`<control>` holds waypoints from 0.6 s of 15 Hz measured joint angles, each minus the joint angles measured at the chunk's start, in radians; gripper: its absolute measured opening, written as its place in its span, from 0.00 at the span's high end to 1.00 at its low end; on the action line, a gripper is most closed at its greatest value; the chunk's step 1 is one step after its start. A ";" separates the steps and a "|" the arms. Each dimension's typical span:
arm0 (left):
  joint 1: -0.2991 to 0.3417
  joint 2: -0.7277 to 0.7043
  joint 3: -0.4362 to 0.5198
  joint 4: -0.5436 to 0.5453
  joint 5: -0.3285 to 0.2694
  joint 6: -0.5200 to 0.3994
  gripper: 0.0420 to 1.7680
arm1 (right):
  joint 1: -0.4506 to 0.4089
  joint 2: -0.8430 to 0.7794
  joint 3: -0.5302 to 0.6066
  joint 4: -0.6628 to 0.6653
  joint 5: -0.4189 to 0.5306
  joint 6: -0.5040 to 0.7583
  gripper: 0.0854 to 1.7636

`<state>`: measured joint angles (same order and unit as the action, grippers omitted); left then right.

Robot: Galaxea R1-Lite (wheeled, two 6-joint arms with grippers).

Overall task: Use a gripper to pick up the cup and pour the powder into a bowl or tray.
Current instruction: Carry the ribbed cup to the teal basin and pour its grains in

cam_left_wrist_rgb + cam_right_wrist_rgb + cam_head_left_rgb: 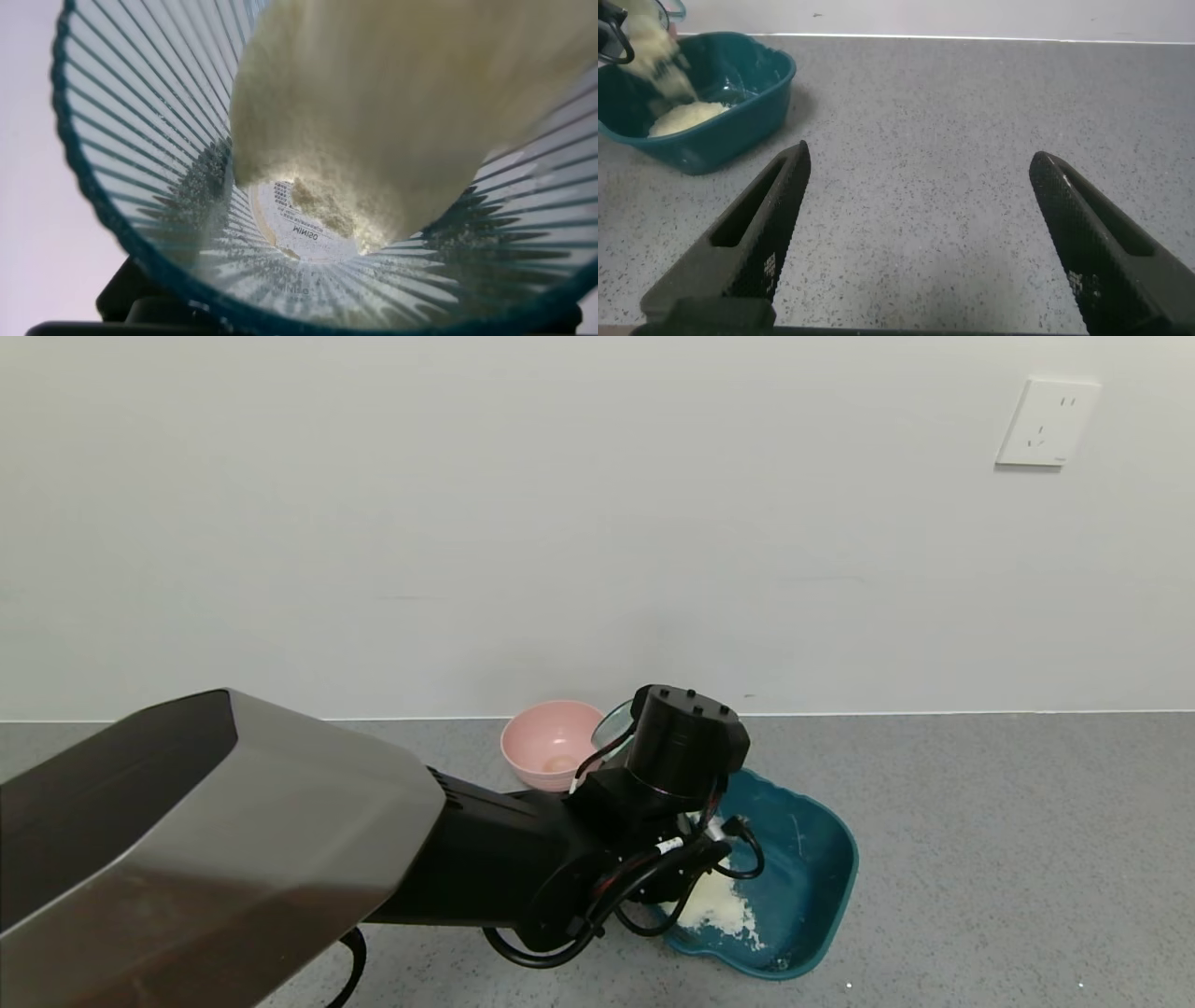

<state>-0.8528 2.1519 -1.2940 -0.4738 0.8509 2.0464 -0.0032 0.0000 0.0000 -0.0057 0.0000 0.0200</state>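
My left arm reaches over the dark teal basin. Its black wrist hides the fingers in the head view. The left gripper is shut on the ribbed translucent cup, held tipped over above the basin; only an edge of the cup shows behind the wrist. Cream powder slides along the cup's wall toward its mouth. A pile of powder lies in the basin's near corner. In the right wrist view, powder falls into the basin. My right gripper is open and empty, low over the counter, well apart from the basin.
A round pink bowl stands just behind the basin on its left, near the wall. The grey speckled counter stretches away on the right. A few white specks lie on it by the basin. A wall socket is at upper right.
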 joint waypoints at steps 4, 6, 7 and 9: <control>0.002 -0.010 0.009 -0.001 0.001 -0.051 0.30 | 0.000 0.000 0.000 0.000 0.000 0.000 0.03; 0.003 -0.015 0.013 0.000 0.001 -0.176 0.30 | 0.000 0.000 0.000 0.000 0.000 0.000 0.03; 0.004 -0.016 0.015 0.001 0.001 -0.254 0.30 | 0.000 0.000 0.000 0.000 0.000 0.000 0.03; 0.003 -0.019 0.023 0.004 0.000 -0.380 0.30 | 0.000 0.000 0.000 0.000 0.000 0.000 0.03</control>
<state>-0.8500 2.1332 -1.2715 -0.4698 0.8504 1.6664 -0.0032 0.0000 0.0000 -0.0053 0.0004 0.0200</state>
